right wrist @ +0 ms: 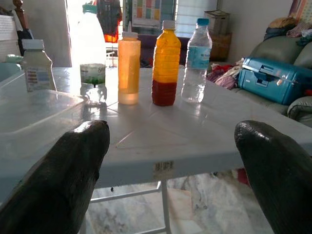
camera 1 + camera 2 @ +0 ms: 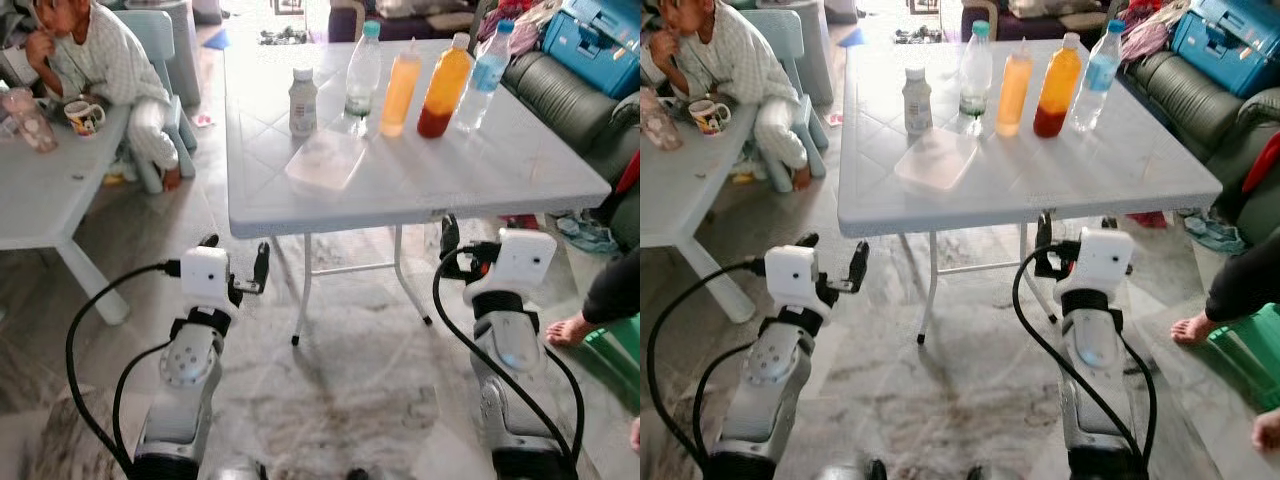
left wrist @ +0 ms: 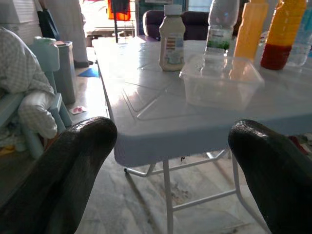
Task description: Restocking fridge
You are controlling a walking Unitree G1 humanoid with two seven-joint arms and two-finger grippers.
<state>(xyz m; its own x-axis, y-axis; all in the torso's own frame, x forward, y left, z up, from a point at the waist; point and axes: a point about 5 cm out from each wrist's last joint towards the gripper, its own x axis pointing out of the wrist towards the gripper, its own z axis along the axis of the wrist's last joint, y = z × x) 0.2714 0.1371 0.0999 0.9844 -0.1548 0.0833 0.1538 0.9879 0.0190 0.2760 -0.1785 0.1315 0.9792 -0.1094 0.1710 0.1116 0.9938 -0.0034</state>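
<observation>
Right gripper (image 2: pixel 1072 233): fingertips visible in front of the table (image 2: pixel 1120 190) edge.
Blue box (image 2: pixel 596 40): cut off at frame edge.
Bottle (image 1: pixel 90 53): washed out by backlight.
Small bottle (image 3: pixel 171 39): label too blurred to read.
Person's foot (image 2: pixel 567 328): rest cut off.

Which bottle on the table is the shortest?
The white bottle at the left end of the row; the four other bottles beside it stand taller.

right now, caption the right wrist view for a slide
Open right gripper faces the white table, where five bottles stand in a row beside a clear container.
</observation>
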